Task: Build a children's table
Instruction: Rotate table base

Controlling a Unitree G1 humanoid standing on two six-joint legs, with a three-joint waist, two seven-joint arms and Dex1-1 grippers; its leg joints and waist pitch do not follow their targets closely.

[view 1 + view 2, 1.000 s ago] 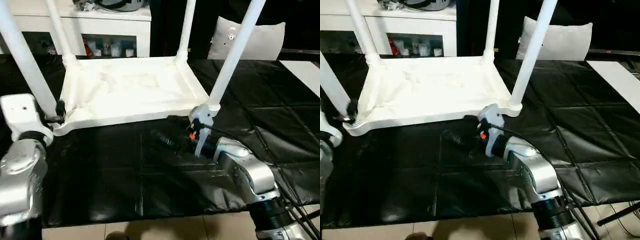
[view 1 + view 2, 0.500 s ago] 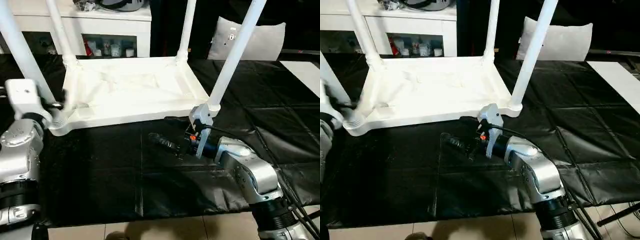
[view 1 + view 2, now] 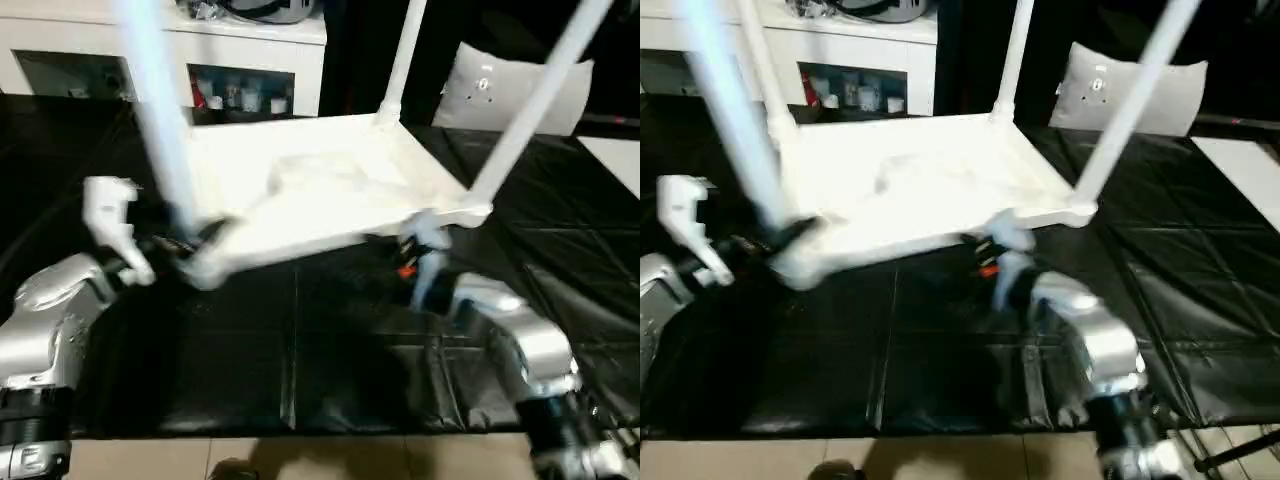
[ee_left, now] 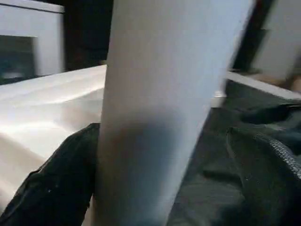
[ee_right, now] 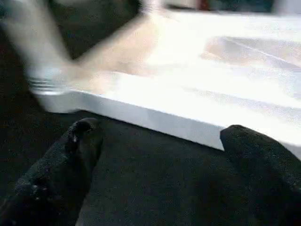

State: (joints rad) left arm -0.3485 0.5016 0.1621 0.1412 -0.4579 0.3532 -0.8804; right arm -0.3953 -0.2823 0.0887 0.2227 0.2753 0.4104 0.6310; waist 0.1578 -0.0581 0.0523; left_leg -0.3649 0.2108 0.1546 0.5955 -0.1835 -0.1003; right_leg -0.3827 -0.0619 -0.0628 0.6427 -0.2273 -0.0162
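Children's table (image 3: 330, 195) upturned; white cabinet (image 3: 250, 45) behind; left fingers (image 4: 51, 188) straddle leg (image 4: 160, 108), right fingers (image 5: 70, 160) wide.

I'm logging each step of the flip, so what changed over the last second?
The children's table, upside down, has turned flat on the black mat: its near left corner has slid to the right and the near left leg with it. The left gripper has come round that leg, fingers apart. The right gripper stays open by the near edge. All four legs stay in.
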